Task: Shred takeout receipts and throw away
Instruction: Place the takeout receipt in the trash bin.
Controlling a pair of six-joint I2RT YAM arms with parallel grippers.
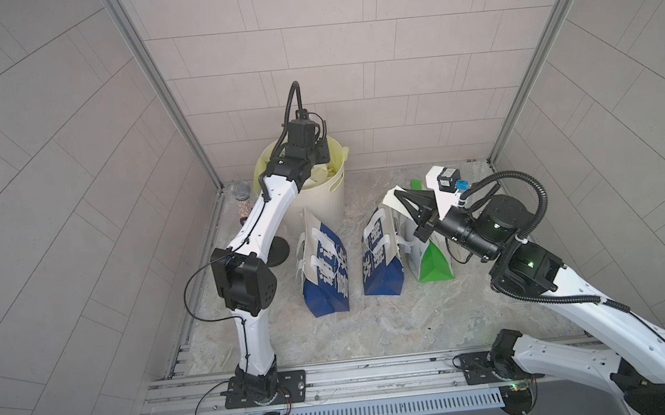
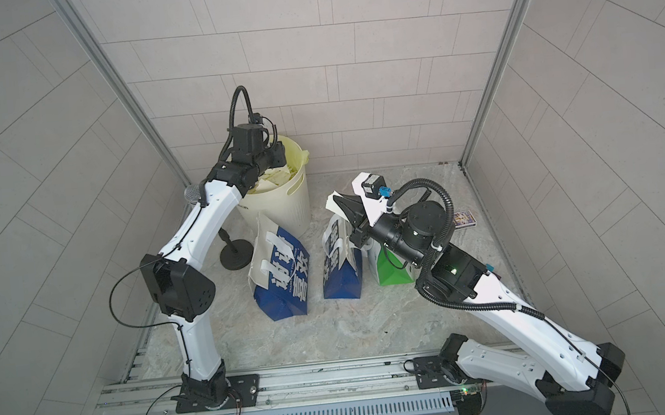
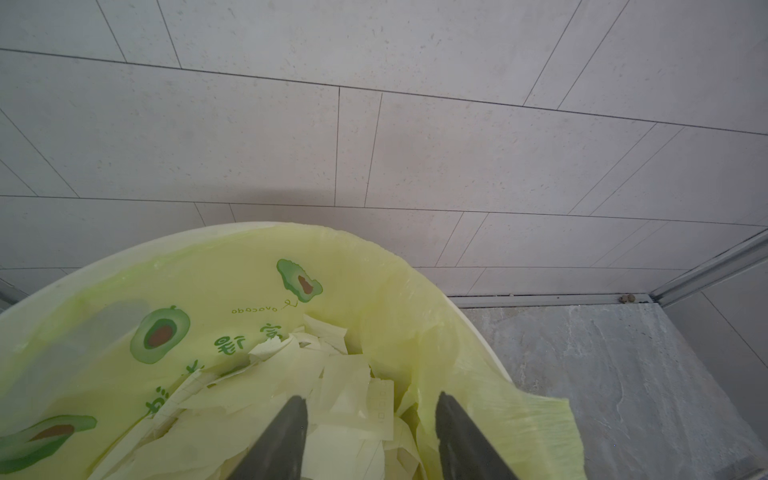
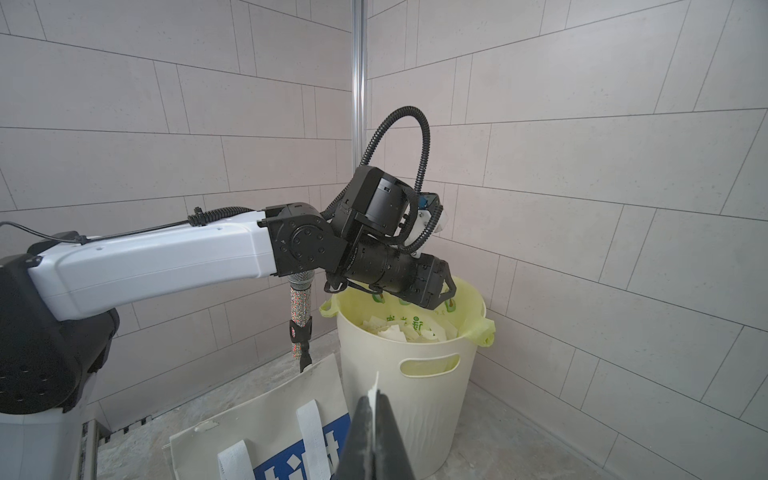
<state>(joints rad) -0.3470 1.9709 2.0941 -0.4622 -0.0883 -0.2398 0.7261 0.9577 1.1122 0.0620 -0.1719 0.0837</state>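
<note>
The takeout receipts show as several torn pale scraps (image 3: 345, 374) piled in the lined cream bin (image 3: 124, 253), also seen in the right wrist view as scraps (image 4: 399, 330). My left gripper (image 3: 371, 398) hangs open just over that pile, with nothing between its fingers. My right gripper (image 4: 374, 395) is shut on a thin white receipt piece (image 4: 376, 384), seen edge-on. In both top views that receipt piece (image 1: 390, 201) (image 2: 332, 202) sticks out of the right gripper (image 1: 397, 190) above the bags, to the right of the bin (image 1: 333, 184).
Two blue-and-white paper bags (image 1: 324, 271) (image 1: 383, 261) and a green-and-white one (image 1: 434, 265) stand mid-table. A glittery microphone (image 4: 300, 307) on a round-based stand (image 1: 279, 252) is left of the bin. A small printed card (image 2: 464, 218) lies at the right wall. Walls enclose three sides.
</note>
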